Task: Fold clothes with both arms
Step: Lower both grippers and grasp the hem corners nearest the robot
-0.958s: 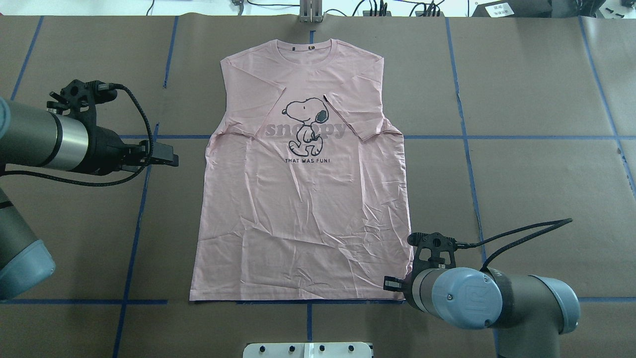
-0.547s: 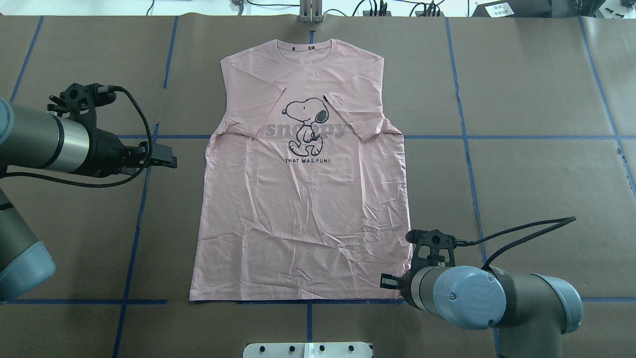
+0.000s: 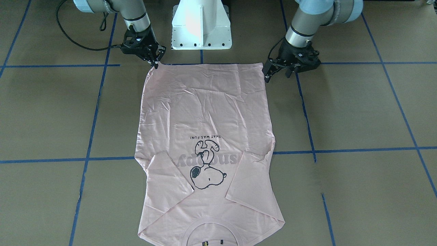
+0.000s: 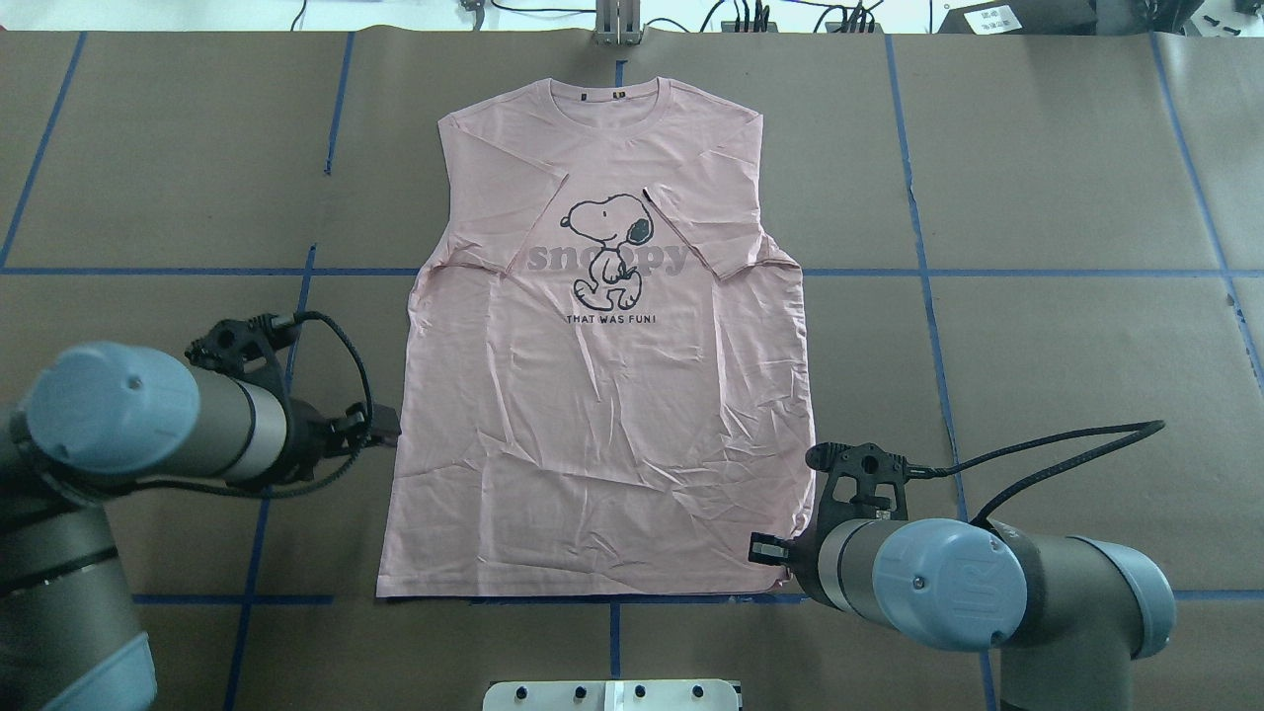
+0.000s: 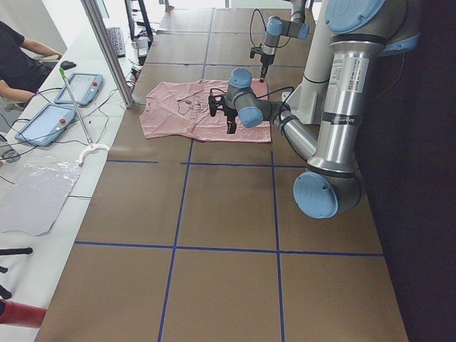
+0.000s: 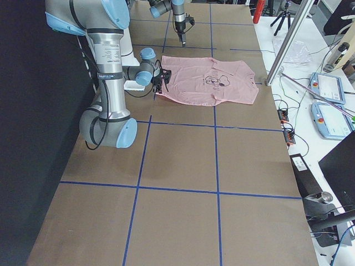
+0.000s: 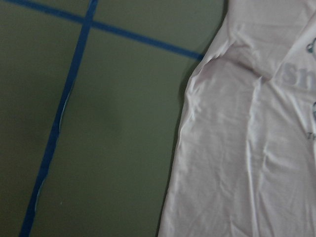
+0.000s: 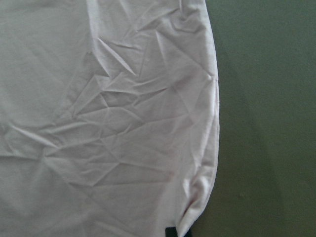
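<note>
The pale pink T-shirt lies flat, print up, with both sleeves folded inward and the collar at the far edge. My left gripper hovers just off the shirt's left side edge, nearer the hem than the sleeves. In the front-facing view the left gripper shows spread fingers holding nothing. My right gripper comes to a point on the hem's right corner and looks shut on the fabric. The right wrist view shows that corner bunched up. The left wrist view shows only the shirt's side edge on brown paper.
Brown paper with blue tape lines covers the table. The white pedestal stands behind the hem. A metal post, tablets and a seated person are along the table's far side. Cables lie at the far edge.
My left arm swung back toward the robot, carrying its gripper from beside the sleeve down along the shirt's left edge. The right gripper crept slightly left onto the hem corner.
</note>
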{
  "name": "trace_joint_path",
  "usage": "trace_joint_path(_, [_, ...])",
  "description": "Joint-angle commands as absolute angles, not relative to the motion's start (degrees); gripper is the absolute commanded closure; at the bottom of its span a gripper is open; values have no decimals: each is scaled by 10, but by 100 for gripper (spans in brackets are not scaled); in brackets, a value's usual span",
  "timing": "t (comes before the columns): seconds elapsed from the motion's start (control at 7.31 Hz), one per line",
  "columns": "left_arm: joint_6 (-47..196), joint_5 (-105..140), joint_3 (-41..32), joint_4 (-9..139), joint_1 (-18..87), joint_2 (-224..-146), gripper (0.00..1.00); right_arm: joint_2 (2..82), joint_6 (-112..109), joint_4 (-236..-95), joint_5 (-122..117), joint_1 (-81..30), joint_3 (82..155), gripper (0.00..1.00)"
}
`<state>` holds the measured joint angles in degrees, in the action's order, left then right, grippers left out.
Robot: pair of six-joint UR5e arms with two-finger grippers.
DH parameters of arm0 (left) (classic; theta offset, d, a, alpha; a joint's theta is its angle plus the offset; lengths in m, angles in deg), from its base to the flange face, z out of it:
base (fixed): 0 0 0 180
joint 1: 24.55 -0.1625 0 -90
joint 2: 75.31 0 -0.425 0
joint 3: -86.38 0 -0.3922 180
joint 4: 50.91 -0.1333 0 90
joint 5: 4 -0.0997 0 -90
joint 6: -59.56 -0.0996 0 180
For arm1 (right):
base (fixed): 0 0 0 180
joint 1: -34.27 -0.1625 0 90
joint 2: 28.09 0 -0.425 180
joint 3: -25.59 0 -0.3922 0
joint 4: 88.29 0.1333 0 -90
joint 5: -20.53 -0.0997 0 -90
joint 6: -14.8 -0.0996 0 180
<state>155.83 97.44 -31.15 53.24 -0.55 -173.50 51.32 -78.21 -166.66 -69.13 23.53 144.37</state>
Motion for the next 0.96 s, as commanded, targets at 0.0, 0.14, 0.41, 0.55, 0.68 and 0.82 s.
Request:
trace_joint_path(0.0, [1673, 920, -305, 481, -119, -1750, 0, 512, -780, -1666, -696, 232, 1443, 100])
trace_joint_path(0.14, [1674, 911, -290, 463, -127, -1778, 1, 512, -779, -1666, -696, 230, 1443, 100])
trace_joint_path(0.41, [1683, 908, -275, 460, -127, -1781, 5, 512, -779, -1666, -696, 230, 1444, 100])
trace_joint_path(0.55, [1681, 902, -262, 461, -128, -1781, 6, 511, -780, -1666, -696, 230, 1444, 100])
trace_joint_path(0.68, [1682, 901, -262, 461, -128, -1779, 6, 511, -780, -1666, -697, 230, 1446, 100])
trace_joint_path(0.82, [1683, 901, -267, 461, -127, -1777, 7, 511, -780, -1666, -698, 230, 1449, 100])
